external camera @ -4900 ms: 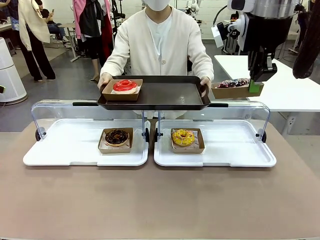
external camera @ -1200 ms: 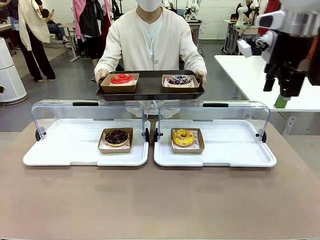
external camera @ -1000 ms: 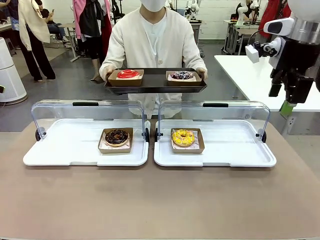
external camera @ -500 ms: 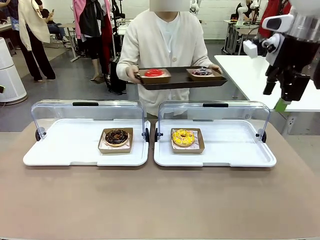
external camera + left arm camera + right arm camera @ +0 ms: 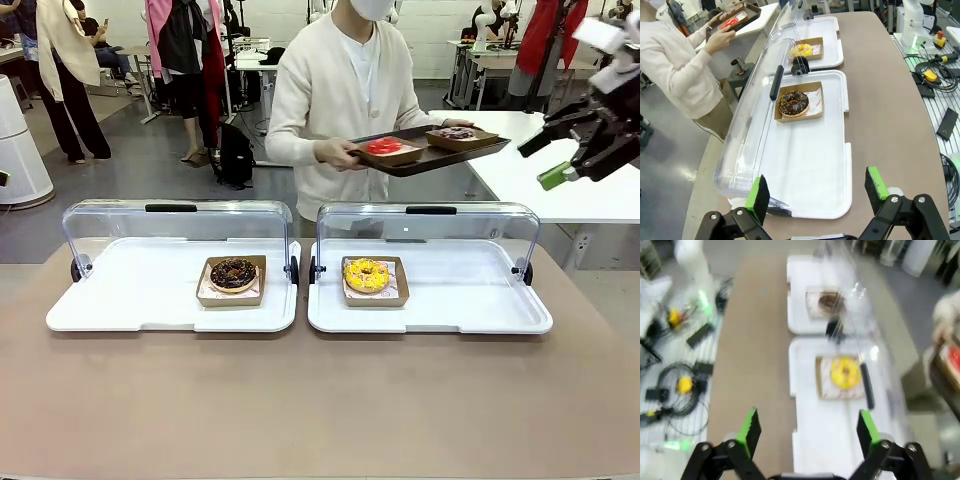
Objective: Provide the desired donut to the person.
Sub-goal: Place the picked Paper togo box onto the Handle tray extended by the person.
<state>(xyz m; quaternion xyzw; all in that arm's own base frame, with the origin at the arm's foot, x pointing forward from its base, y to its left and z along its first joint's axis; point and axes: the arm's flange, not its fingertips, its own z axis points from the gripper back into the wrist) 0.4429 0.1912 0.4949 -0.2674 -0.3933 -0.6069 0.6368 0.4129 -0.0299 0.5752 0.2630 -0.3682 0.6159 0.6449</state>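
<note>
The right tool hangs above the far right end of the table, past the right display tray, tilted to one side. Its jaws stand fully apart and hold nothing. In the right wrist view, the right tool looks down on the table with nothing between its green pads; this view is blurred by motion.

The left tool hovers over the near end of the left display tray, jaws fully apart, empty, touching nothing.

Each display tray is white with a clear domed lid swung back on its far side. The chocolate donut sits in a brown cardboard holder near the right end of the left display tray. The yellow donut sits in a like holder near the left end of the right display tray.

The person stands beyond the table, behind the gap between the two display trays. Both hands carry a dark serving tray, held out over a white side table beyond the right display tray. On the serving tray, the red-glazed donut is at the end nearer the person, and the dark sprinkled donut is at the other end; each sits in a cardboard holder.
</note>
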